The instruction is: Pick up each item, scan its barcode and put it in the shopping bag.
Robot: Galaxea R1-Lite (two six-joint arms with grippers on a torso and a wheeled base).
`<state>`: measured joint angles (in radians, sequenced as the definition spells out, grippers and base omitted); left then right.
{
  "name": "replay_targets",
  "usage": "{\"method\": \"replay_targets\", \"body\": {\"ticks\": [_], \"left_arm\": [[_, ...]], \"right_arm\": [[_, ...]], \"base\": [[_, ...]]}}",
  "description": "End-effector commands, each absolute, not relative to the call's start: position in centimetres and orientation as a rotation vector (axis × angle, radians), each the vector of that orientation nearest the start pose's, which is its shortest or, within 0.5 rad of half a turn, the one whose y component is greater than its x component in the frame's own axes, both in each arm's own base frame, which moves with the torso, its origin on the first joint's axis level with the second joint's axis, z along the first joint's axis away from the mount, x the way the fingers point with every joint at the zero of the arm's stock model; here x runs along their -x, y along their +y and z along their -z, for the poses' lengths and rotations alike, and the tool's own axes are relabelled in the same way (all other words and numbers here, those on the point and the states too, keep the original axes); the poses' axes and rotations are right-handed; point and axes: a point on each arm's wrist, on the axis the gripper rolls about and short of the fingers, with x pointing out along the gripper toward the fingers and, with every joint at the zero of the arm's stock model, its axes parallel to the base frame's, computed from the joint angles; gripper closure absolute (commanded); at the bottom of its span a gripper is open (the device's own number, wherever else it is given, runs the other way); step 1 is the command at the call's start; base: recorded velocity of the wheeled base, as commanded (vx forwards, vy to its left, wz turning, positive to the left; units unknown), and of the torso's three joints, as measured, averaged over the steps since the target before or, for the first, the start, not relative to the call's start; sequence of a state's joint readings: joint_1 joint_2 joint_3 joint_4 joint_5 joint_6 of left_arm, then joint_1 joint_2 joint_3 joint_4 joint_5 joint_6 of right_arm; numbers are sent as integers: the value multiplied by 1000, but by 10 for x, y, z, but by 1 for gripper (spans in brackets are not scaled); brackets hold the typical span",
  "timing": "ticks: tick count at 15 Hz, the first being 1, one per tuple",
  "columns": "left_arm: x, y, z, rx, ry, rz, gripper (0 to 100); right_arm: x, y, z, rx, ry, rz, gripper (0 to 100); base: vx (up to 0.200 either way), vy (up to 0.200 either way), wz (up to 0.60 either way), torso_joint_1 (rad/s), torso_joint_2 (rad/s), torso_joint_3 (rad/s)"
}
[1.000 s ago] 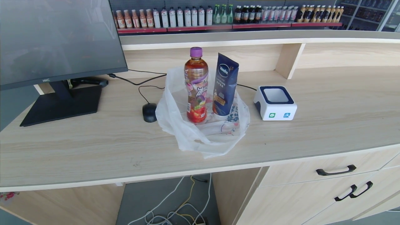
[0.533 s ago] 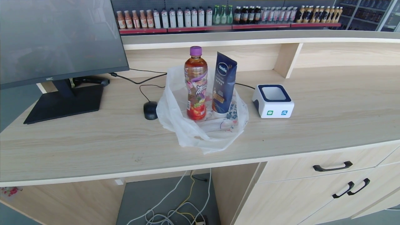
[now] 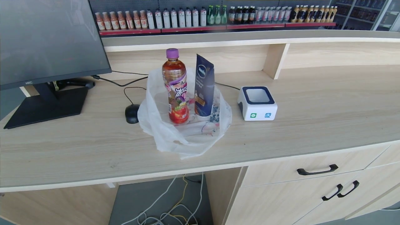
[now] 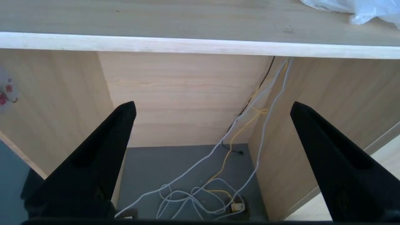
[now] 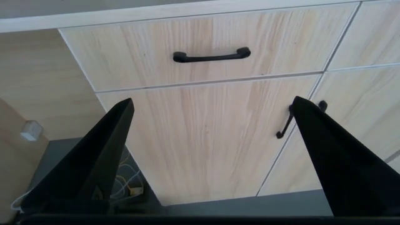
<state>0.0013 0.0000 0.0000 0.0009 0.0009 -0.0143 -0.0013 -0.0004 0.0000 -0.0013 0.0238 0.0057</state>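
A tea bottle [image 3: 176, 87] with a purple cap stands upright in the white plastic shopping bag [image 3: 184, 137] on the counter. Beside it in the bag stands a dark blue tube [image 3: 204, 87]. A white scanner box [image 3: 257, 103] with a dark blue rim sits just right of the bag. My left gripper [image 4: 209, 119] hangs open above the level of the counter's front edge, facing the cable recess under it. My right gripper [image 5: 212, 112] is open too, above counter height in front of the drawer fronts, with nothing between its fingers.
A monitor [image 3: 47, 40] on a black stand [image 3: 47, 107] occupies the counter's left. A black mouse [image 3: 132, 113] lies left of the bag. Drawers with black handles [image 3: 317, 171] sit under the counter's right; loose cables [image 3: 168, 206] hang in the gap. Shelves of bottles [image 3: 218, 14] line the back.
The whole head view has shifted, so everything on the counter now sits further left in the picture; the camera moved. The bottle, tube, bag and scanner keep their places relative to each other.
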Motion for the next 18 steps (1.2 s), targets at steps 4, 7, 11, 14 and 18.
{"method": "replay_targets", "body": {"ticks": [4,7,11,14,18], "left_arm": [[23,0,-76,14,0,-3,0],[23,0,-75,15,2,-3,0],[23,0,-75,14,2,-3,0],[23,0,-75,14,2,-3,0],[23,0,-75,15,2,-3,0]], "right_arm": [[23,1,-76,-6,-1,-23,0],[23,1,-76,-6,-1,-23,0],[23,1,-76,-6,-1,-23,0],[23,1,-76,-5,-1,-23,0],[23,1,-76,-5,-1,-23,0]], "base": [[0,-200,0,2,4,0],[0,-200,0,-1,1,-1],[0,-200,0,0,1,4],[0,-200,0,5,2,5],[0,-200,0,-1,2,5]]}}
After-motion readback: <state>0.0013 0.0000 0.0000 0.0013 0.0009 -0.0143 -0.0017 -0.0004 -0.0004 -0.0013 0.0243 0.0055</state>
